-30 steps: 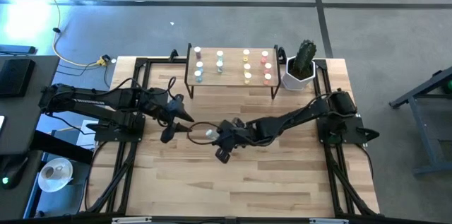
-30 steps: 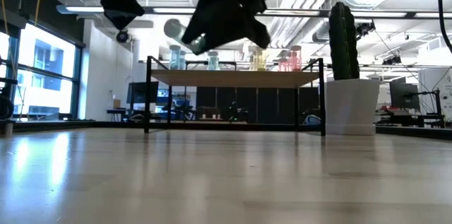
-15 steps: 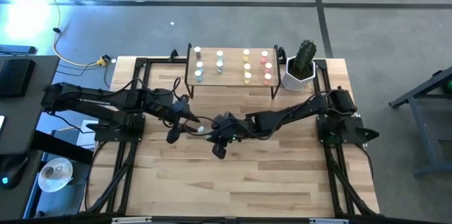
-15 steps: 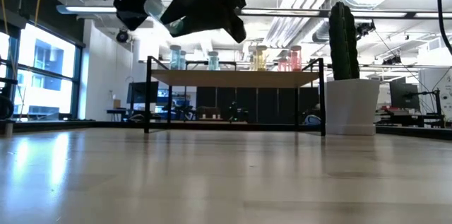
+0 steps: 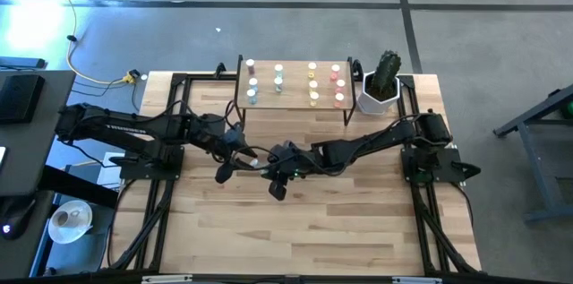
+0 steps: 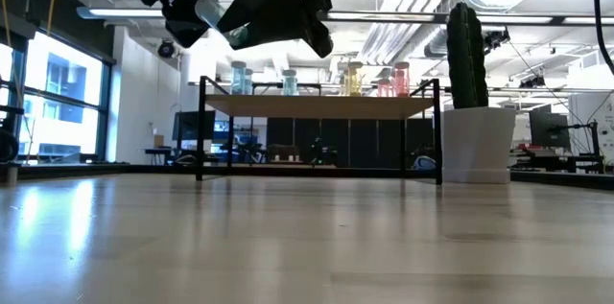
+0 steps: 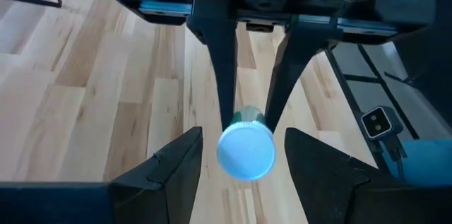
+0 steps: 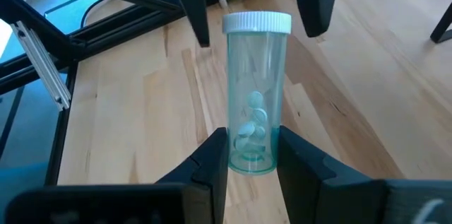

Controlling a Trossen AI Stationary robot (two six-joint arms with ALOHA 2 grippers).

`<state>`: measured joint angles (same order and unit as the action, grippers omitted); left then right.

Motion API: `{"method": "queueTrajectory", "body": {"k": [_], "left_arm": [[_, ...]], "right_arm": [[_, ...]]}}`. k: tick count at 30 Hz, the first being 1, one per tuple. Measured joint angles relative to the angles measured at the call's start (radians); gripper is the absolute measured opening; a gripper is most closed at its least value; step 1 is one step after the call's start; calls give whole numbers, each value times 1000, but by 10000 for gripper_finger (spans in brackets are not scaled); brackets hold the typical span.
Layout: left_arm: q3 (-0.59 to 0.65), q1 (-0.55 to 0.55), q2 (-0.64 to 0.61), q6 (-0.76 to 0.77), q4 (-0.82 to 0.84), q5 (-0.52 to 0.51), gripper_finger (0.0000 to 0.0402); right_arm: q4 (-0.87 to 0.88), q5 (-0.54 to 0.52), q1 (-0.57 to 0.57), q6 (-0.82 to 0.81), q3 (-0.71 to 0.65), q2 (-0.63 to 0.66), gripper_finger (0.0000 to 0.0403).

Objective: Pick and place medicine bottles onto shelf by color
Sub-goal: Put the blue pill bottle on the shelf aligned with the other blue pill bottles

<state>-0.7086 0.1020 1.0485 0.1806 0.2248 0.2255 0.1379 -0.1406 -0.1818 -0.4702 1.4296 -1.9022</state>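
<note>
A clear green medicine bottle (image 8: 254, 97) with a white cap (image 7: 245, 152) is held in mid-air over the table's middle by my right gripper (image 8: 251, 138), which is shut on it. My left gripper (image 7: 242, 136) is open, with a finger on either side of the cap and a gap to each. In the high view the bottle (image 5: 259, 162) lies between the two grippers. The shelf (image 5: 295, 109) stands at the table's far side with several bottles (image 5: 312, 85) upright on it. My right gripper pinches the bottle's bottom end (image 8: 252, 160) between its two fingers (image 8: 212, 155). The fingers come slanting down from the table's right and lie along the bottle. The bottle sticks out past the fingertips, cap end toward my left gripper, lifted clear of the table.
A white pot with a cactus (image 5: 383, 85) stands right of the shelf. Black frame rails (image 5: 161, 194) run along the table's left and right sides. Bare wooden tabletop (image 5: 295, 230) lies toward the near edge.
My right gripper has carried the bottle toward the table's left and a little up. My left gripper has moved toward the table's right, toward the bottle, and the cap now stands between its open fingers.
</note>
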Motion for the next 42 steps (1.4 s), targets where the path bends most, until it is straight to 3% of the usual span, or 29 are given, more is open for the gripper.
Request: {"method": "queueTrajectory", "body": {"k": [12,27,33,42], "left_arm": [[0,2,5,2,2,48,189],[0,3,10,0,-16,47,117],[0,3,10,0,-16,47,111],[0,3,10,0,-16,46,114]], "right_arm": [[-3,0,0,0,0,0,85],[-11,0,0,0,0,0,85],[-11,2,1,0,0,0,86],[-11,20,17,0,0,0,136]]}}
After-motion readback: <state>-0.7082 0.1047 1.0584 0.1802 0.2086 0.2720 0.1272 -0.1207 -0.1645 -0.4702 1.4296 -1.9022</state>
